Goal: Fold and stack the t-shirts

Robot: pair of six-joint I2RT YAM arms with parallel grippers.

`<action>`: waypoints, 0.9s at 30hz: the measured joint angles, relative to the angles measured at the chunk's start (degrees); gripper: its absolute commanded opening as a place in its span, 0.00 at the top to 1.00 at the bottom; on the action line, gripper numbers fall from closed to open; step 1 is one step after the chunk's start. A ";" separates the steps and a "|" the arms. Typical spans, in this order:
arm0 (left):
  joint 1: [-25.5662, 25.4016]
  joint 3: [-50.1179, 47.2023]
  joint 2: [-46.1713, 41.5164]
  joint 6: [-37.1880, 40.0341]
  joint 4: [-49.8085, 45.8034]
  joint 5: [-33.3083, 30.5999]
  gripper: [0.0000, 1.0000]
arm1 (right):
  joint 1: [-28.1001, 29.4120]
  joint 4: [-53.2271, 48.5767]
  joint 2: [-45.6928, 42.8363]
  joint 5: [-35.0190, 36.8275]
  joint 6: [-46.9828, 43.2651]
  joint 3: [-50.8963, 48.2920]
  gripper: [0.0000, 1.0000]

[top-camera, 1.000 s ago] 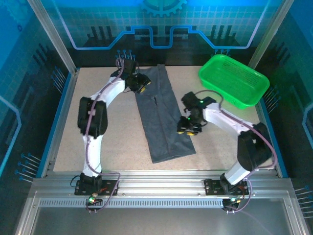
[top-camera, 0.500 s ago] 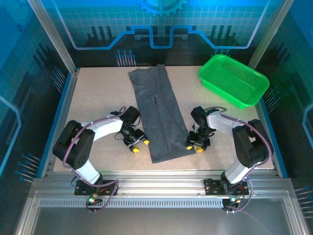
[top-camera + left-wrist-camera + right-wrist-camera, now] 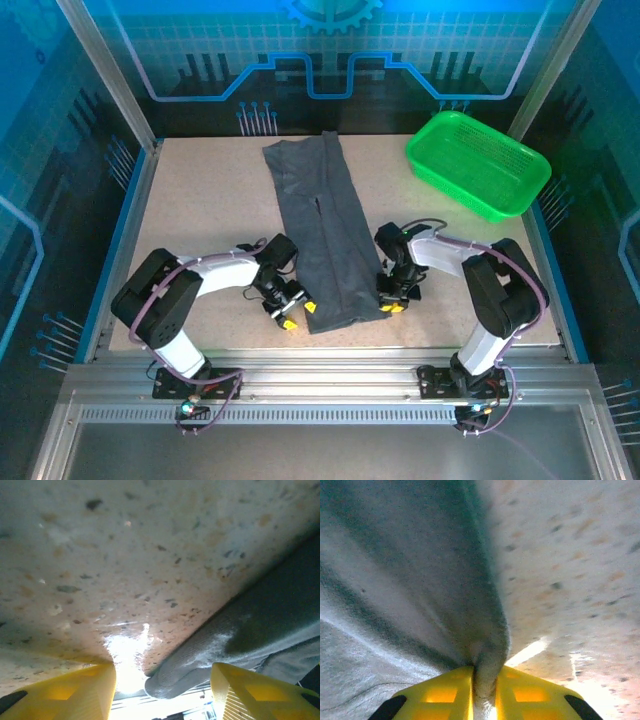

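Slate-grey t-shirt (image 3: 325,235) lies folded as a long strip in the middle of the speckled worktop (image 3: 210,210). At its near right edge the right tool (image 3: 484,690) is clamped on a fold of the cloth. The left tool (image 3: 162,695) stands apart around the near left corner, seemingly not pressing it.

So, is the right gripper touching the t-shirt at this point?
Touching. The right wrist view shows the right gripper pinching a ridge of the t-shirt between its yellow fingers.
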 measured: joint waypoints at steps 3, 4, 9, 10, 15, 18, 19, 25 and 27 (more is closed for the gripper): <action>-0.13 0.31 0.92 -1.73 -0.02 0.46 0.51 | 2.91 1.51 0.07 -2.82 1.38 0.00 0.91; -0.22 0.55 1.27 -2.23 -0.31 0.61 0.54 | 3.67 1.86 0.07 -3.43 1.79 0.00 0.92; -0.33 1.44 2.60 -2.78 -2.82 0.72 0.91 | 5.14 2.27 0.07 -5.03 2.97 0.07 1.00; -0.37 1.42 2.58 -2.54 -2.86 0.66 0.99 | 5.18 2.27 0.07 -5.27 2.95 0.11 1.00; 0.22 -0.42 0.68 -1.68 -0.92 0.70 1.00 | 5.38 1.86 -0.11 -7.50 2.67 0.59 1.00; 1.66 -3.26 -2.73 -0.59 -0.39 -0.63 1.00 | 5.55 0.57 0.00 -11.06 2.01 2.54 1.00; 2.51 -4.63 -4.61 -0.22 -0.85 -1.64 1.00 | 5.70 0.04 0.04 -12.55 1.84 3.39 1.00; 4.13 -9.90 -13.55 0.04 -4.02 -3.87 1.00 | 6.56 -3.45 0.11 -19.85 1.46 6.95 1.00; 4.13 -10.27 -15.89 -0.83 -4.76 -4.31 1.00 | 6.54 -4.76 0.09 -21.05 1.68 7.23 1.00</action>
